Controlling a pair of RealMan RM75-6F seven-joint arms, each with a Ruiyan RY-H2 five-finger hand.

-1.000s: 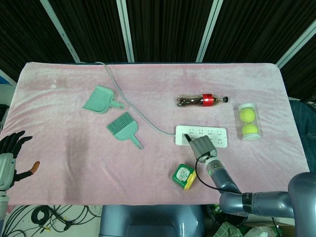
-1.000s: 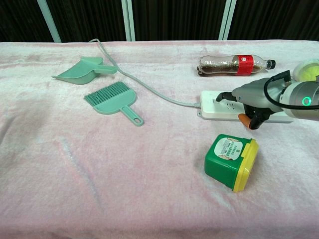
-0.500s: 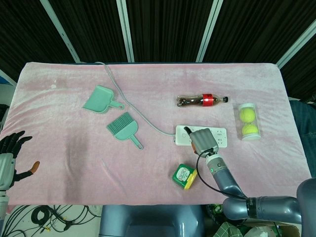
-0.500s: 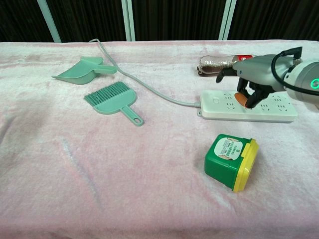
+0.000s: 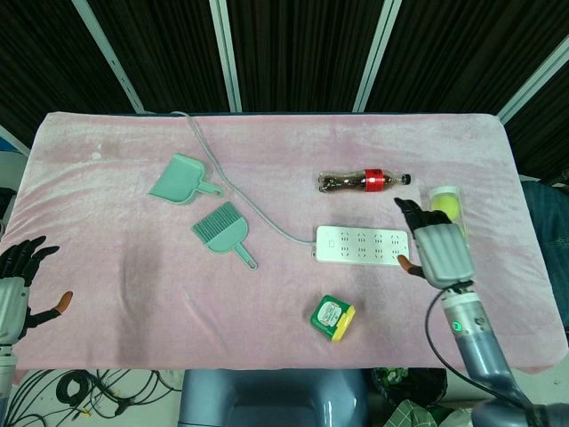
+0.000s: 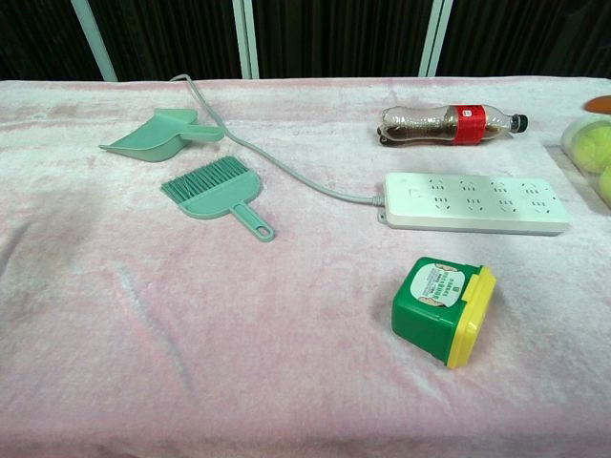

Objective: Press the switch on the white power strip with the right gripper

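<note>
The white power strip (image 5: 363, 245) (image 6: 473, 202) lies flat right of centre, its grey cable running off to the far left. Its switch (image 6: 412, 197) is at the left end and is uncovered. In the head view my right hand (image 5: 437, 249) hovers beside the strip's right end, fingers extended and apart, holding nothing. It is well to the right of the switch and does not touch it. The chest view shows almost nothing of that hand. My left hand (image 5: 18, 283) stays at the table's near left edge, fingers spread and empty.
A cola bottle (image 5: 364, 181) (image 6: 447, 124) lies behind the strip. A clear tube of tennis balls (image 5: 447, 216) sits at the right, close to my right hand. A green and yellow tin (image 5: 332, 318) (image 6: 442, 309) lies in front. A green dustpan (image 5: 180, 180) and brush (image 5: 222, 231) are at the left.
My right hand has left the strip's left end, risen and moved right to beyond its right end. It has dropped out of the chest view. The strip has not shifted.
</note>
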